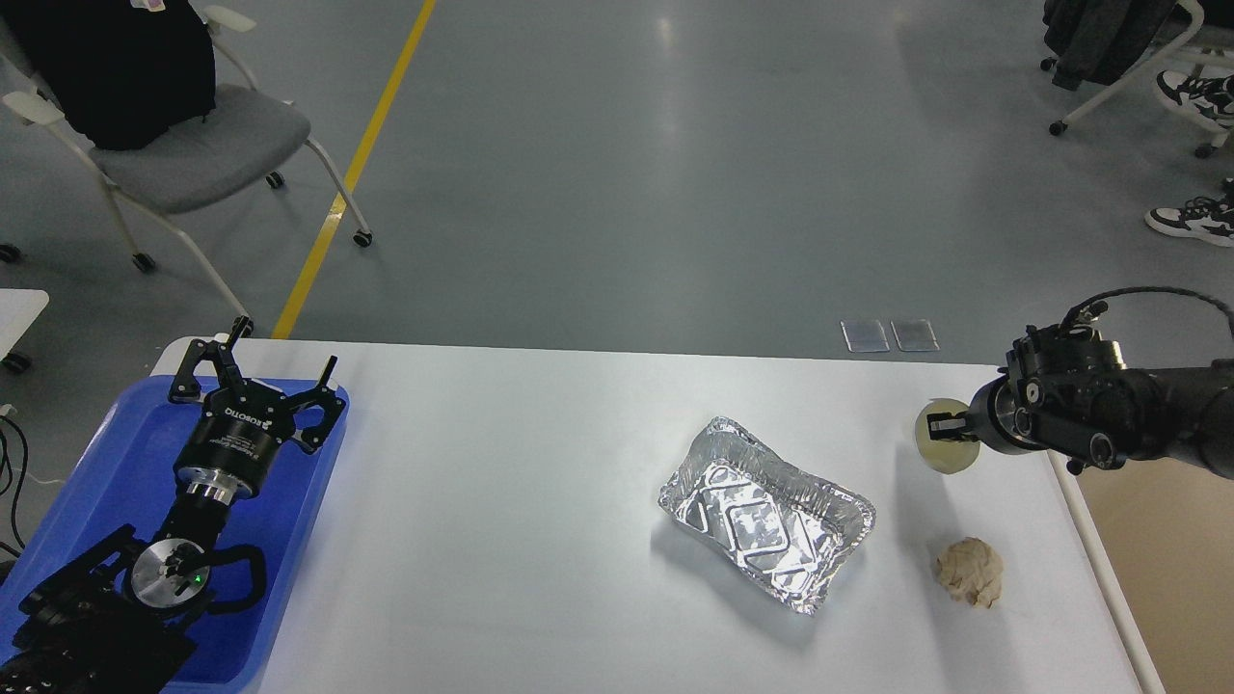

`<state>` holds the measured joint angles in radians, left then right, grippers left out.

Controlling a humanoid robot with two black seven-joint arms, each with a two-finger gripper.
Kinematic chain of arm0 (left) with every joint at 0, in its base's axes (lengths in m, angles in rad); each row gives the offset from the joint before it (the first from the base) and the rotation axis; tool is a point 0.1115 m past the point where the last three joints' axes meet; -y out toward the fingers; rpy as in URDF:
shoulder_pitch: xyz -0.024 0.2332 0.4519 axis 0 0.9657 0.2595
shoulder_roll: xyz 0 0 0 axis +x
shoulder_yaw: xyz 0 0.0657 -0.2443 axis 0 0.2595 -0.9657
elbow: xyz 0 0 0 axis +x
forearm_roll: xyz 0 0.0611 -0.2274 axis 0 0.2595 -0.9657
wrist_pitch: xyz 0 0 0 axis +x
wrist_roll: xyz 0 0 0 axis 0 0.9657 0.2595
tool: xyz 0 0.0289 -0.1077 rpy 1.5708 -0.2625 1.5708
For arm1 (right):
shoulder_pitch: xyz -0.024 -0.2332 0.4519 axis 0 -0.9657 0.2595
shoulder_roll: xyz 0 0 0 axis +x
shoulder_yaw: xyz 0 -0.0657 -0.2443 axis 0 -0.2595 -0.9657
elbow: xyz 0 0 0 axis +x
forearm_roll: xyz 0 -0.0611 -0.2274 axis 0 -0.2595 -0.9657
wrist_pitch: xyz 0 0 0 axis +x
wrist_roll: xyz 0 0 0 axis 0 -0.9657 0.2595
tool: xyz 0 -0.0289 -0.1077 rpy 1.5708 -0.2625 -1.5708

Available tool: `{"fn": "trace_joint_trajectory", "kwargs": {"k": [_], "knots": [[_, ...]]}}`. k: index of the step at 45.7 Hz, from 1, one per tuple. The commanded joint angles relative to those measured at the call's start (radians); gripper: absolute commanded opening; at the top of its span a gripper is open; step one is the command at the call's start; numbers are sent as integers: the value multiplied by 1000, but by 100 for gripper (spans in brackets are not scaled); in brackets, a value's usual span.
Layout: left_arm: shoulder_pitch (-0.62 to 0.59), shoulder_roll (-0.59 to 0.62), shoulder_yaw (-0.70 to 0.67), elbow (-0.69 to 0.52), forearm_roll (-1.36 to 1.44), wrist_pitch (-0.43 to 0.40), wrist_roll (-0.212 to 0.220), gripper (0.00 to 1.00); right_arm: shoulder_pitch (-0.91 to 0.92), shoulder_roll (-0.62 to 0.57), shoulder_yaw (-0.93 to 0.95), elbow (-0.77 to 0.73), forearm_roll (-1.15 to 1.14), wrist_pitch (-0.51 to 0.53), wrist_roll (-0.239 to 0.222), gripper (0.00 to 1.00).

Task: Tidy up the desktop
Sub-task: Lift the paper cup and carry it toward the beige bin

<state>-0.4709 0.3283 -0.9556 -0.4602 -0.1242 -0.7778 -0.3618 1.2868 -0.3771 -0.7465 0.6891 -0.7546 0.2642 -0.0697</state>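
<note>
desktop (501, 501): white, rounded corners | blue tray (87, 482) at left edge | foil pan (766, 511) right of centre, tilted | crumpled paper ball (969, 572) near right edge, just apart from pan

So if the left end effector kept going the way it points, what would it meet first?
The left end effector, fingers spread open, points away from the robot over the blue tray. Beyond the tray's far rim and the desktop edge only floor and the legs of a grey chair show, so the way looks free; its height is unclear.
</note>
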Motion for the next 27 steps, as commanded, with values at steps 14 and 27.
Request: {"fn": "trace_joint_trajectory", "kwargs": {"k": [14, 27], "knots": [[1, 1, -2, 0, 0, -1, 1, 99, 560, -186, -221, 386, 87, 185, 4, 0], [3, 3, -6, 0, 0, -1, 1, 99, 910, -200, -361, 500, 127, 361, 36, 0]]}}
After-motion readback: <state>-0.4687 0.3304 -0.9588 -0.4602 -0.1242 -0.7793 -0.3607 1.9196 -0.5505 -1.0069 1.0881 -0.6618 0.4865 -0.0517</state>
